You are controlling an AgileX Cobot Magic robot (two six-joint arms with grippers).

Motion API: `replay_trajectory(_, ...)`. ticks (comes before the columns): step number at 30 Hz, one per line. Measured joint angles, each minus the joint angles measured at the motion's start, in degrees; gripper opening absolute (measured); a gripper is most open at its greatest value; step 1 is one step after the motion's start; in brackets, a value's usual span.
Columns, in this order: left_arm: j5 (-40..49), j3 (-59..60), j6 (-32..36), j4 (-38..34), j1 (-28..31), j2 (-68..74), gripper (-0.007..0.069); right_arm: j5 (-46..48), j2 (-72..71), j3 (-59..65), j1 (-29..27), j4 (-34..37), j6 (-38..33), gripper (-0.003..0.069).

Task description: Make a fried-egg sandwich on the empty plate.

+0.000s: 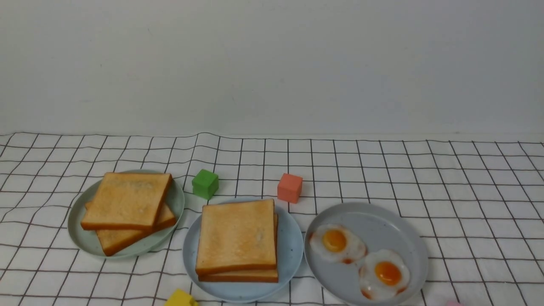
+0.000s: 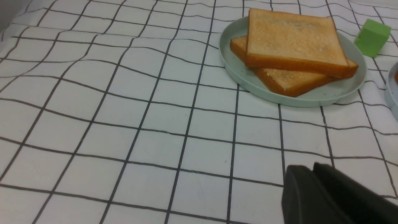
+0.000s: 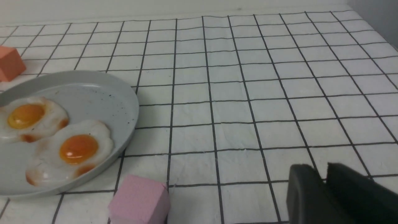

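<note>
— While both arms sit back off the plates, how far along does it look?

— Nearly done, I judge. The sandwich [image 1: 236,238] sits on the blue plate [image 1: 291,250], at the middle of the surface's near edge: two toast slices stacked. I cannot see an egg between them.

— And the rest?

— Two toast slices [image 1: 126,208] remain on the green plate [image 1: 175,204] toward the left edge, two fried eggs [image 1: 361,261] on the grey plate [image 1: 382,221].

— The claws?

— The left claw [image 2: 314,186] looks clenched and the right claw [image 3: 323,189] slightly open, both holding nothing.
</note>
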Motion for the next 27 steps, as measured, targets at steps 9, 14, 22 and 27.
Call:
replay_trajectory(9,0.0,0.0,0.0,0.0,0.0,0.0,0.0064,0.0,0.0,0.0,-1.2,0.2,0.1,0.0136)
replay_trajectory(14,0.0,0.0,0.0,0.0,0.0,0.0,0.007,0.0,0.0,0.0,-1.2,0.2,0.1,0.0139)
replay_trajectory(22,0.0,0.0,0.0,0.0,0.0,0.0,0.0071,0.0,0.0,0.0,-1.2,0.2,0.1,0.0146)
replay_trajectory(27,0.0,0.0,0.0,0.0,0.0,0.0,0.0071,0.0,0.0,0.0,-1.2,0.2,0.1,0.0152)
